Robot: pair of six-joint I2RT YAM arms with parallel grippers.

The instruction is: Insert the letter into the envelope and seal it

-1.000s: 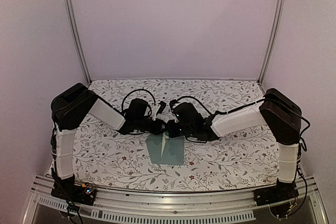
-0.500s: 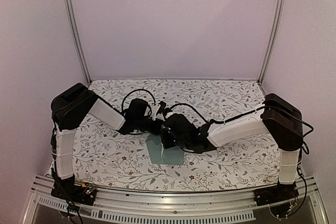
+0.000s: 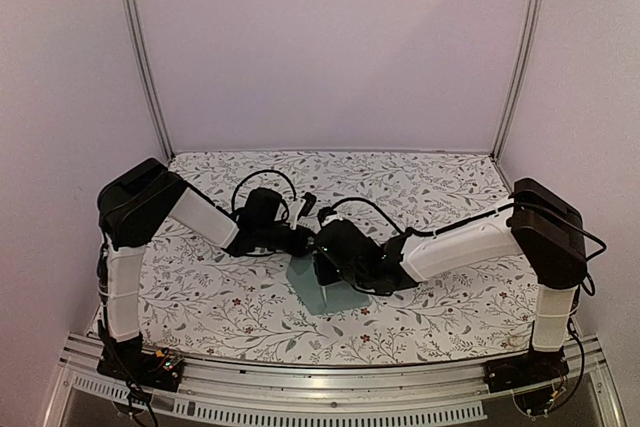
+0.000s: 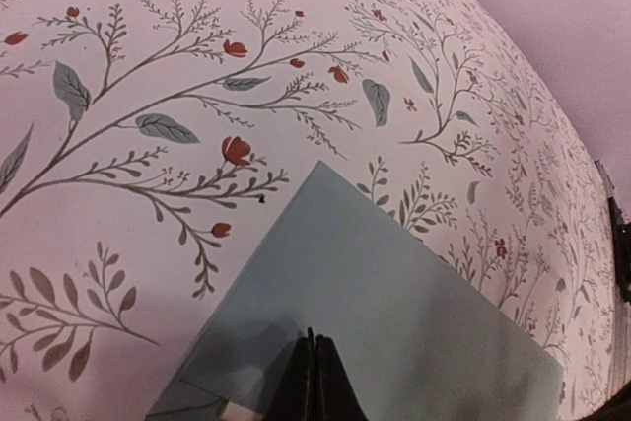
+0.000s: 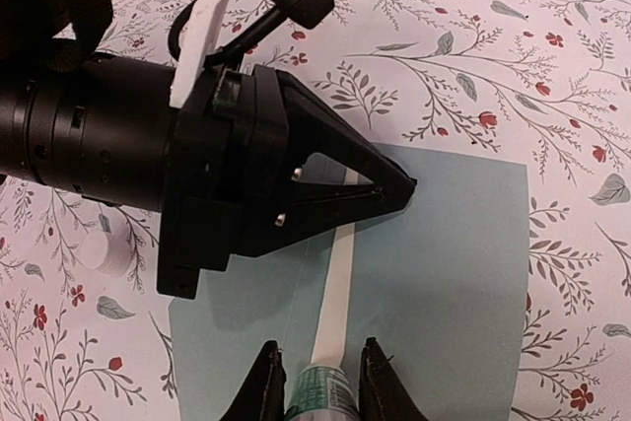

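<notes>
The pale teal envelope [image 3: 345,299] lies flat on the floral table, partly under both grippers. My left gripper [image 4: 316,337] is shut, with its tips resting on the envelope [image 4: 394,283] and nothing seen between them. In the right wrist view its black tip [image 5: 406,186] sits at the far end of a narrow whitish strip [image 5: 335,283] running down the envelope [image 5: 444,273]. My right gripper [image 5: 319,345] is shut on a white-and-green glue stick [image 5: 320,393], whose end meets the strip's near end. The letter does not show in any view.
The floral tablecloth [image 3: 220,297] surrounds the envelope. A small white round thing [image 5: 104,253] lies on the cloth left of the envelope, beside the left arm [image 5: 99,135]. Both forearms [image 3: 455,237] cross the table's middle, and pale walls close in three sides.
My right gripper with the glue stick has moved toward the table's near edge, over the envelope. The left gripper has stayed put, but the envelope has turned and shifted right.
</notes>
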